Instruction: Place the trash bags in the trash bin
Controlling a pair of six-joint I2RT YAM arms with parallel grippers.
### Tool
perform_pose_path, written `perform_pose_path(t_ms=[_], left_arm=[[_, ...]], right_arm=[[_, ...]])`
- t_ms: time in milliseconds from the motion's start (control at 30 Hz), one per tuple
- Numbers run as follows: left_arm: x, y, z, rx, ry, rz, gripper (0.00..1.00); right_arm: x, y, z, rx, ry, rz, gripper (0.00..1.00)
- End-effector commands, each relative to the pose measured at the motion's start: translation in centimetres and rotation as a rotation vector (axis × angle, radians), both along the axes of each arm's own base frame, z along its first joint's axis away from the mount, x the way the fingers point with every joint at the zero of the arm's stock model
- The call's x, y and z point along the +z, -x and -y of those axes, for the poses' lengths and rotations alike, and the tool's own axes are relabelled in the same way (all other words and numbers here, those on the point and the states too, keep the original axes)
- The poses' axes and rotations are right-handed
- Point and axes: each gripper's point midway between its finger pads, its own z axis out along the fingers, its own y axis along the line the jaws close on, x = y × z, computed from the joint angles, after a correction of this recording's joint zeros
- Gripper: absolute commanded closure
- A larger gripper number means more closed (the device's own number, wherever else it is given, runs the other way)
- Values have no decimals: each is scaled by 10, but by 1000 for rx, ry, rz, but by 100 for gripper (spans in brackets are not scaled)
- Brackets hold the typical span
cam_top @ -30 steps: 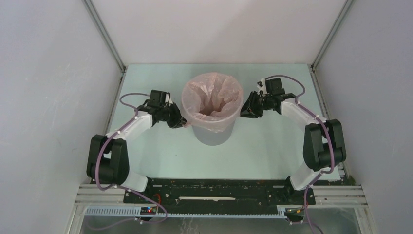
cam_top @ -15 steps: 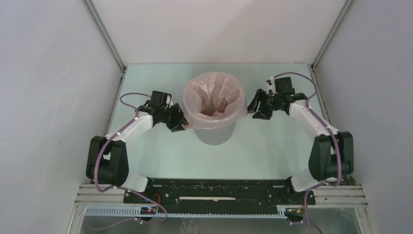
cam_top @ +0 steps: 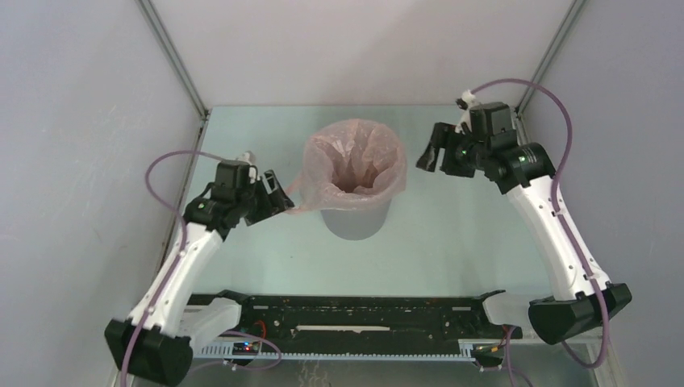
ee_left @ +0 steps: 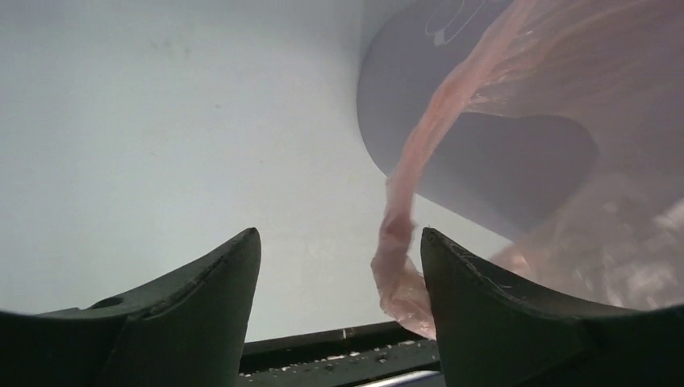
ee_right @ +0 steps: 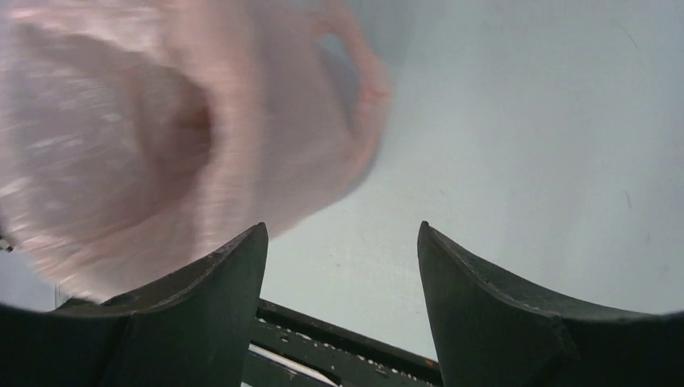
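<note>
The grey trash bin [cam_top: 353,222] stands mid-table, and the pale-pink trash bag [cam_top: 355,161] lines its mouth with the film folded out over the rim. One corner of the bag [cam_top: 300,196] trails left toward my left gripper [cam_top: 280,197]. In the left wrist view that gripper [ee_left: 339,242] is open; a thin pink strand [ee_left: 397,258] hangs between the fingers, against the right one, unpinched. The bin wall [ee_left: 484,185] is just beyond. My right gripper [cam_top: 428,156] hovers right of the rim, open [ee_right: 340,230] with nothing between its fingers, the bag [ee_right: 161,137] blurred off its left finger.
White enclosure walls close in the pale-green table [cam_top: 452,242] on the left, right and back. The black mounting rail [cam_top: 363,310] with both arm bases runs along the near edge.
Both grippers have opened and let go of the bag's rim. The left one drew back to the left, the right one lifted away up and right. The bag stays over the bin.
</note>
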Motion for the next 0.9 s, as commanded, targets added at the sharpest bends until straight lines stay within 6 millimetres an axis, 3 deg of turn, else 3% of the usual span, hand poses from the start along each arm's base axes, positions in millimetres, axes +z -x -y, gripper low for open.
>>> perform_pose_path(t_ms=[0, 133, 200, 400, 500, 600, 700, 800, 867], left_arm=[[54, 8, -36, 96, -132, 160, 21], [78, 16, -42, 146, -113, 192, 19], [85, 17, -40, 167, -83, 201, 18], [98, 19, -38, 185, -43, 222, 22], [86, 16, -31, 158, -30, 195, 27], [96, 10, -13, 86, 47, 237, 42], [116, -2, 24, -58, 188, 297, 36], [108, -7, 56, -160, 282, 233, 37], [93, -8, 67, -179, 290, 177, 42]], right_arm=[[58, 6, -35, 84, 75, 146, 23], [92, -5, -84, 154, 88, 232, 23], [92, -11, -111, 201, 83, 230, 23], [60, -16, -187, 324, 20, 106, 26], [39, -11, -216, 370, -18, 42, 28], [16, -13, -231, 357, -22, 13, 36], [-12, -28, -229, 287, 34, 5, 39], [-32, -45, -222, 232, 117, 22, 39], [-37, -56, -220, 215, 155, 50, 39]])
